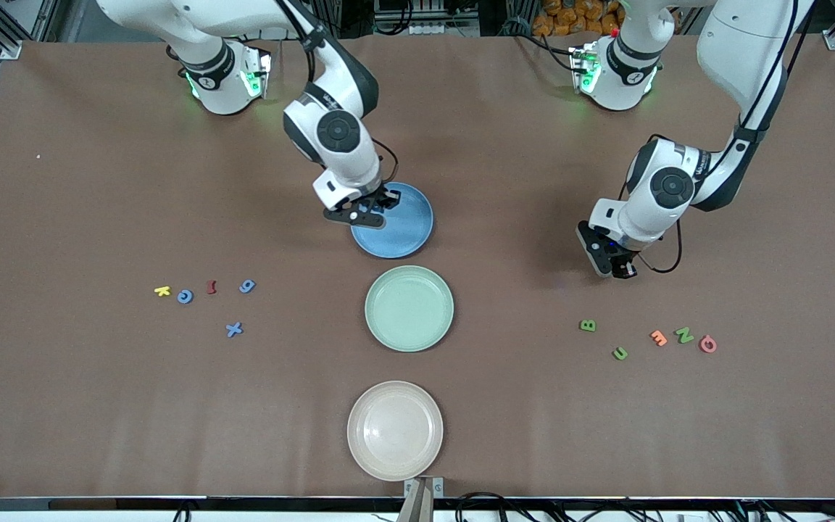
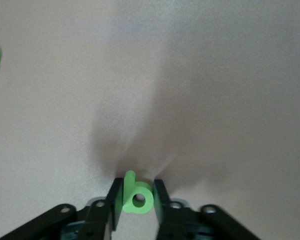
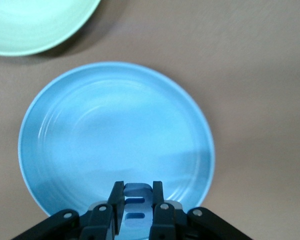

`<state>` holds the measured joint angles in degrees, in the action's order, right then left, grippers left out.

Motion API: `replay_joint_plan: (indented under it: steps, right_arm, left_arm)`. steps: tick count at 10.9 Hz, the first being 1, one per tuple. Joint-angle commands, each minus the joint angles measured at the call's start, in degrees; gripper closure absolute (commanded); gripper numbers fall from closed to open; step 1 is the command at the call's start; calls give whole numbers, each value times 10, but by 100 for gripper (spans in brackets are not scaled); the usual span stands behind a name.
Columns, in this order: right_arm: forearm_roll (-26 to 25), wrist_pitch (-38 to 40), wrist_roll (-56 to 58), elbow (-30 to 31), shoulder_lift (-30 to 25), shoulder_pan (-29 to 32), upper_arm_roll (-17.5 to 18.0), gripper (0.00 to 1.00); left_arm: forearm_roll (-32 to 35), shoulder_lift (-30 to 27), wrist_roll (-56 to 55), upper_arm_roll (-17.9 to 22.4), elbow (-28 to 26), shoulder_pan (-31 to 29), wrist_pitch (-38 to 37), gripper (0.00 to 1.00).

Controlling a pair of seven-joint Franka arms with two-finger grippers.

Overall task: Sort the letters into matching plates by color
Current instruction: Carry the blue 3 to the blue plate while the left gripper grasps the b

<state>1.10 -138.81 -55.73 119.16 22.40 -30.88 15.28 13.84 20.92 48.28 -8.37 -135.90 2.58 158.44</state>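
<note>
My right gripper is over the rim of the blue plate and is shut on a blue letter, which hangs just above the plate in the right wrist view. My left gripper is down at bare table at the left arm's end, closing on a green letter. The pale green plate lies nearer the front camera than the blue one. Blue letters C, 9 and X lie at the right arm's end. Green letters B, U and N lie at the left arm's end.
A cream-beige plate lies nearest the front camera. A yellow K and a dark red letter lie among the blue ones. An orange E and a pink letter lie among the green ones.
</note>
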Motion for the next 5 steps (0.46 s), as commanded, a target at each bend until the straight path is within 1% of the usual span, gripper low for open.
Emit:
replay_joint_plan:
  steps: [1,2,3,4,5]
  right_arm:
    - [-41,-1,-59,-51,65,-15,-2,100]
    - [-61,-1,-79,-70,91,-24,-2,100]
    - [-82,0,-100,-82,105,-28,-2,100]
    - [-86,2,-107,-84,106,-25,-2,93]
    - [-85,2,-108,-84,105,-21,-2,8]
  left_arm:
    - [15,4,-22,-3,-5,1,5,100]
    - [15,-1,-27,-5,-2,1,2,100]
    - [15,-10,-41,-15,3,1,-4,100]
    - [8,-14,-75,-18,24,1,-43,100]
    - [7,-6,-127,-34,59,3,-93,100]
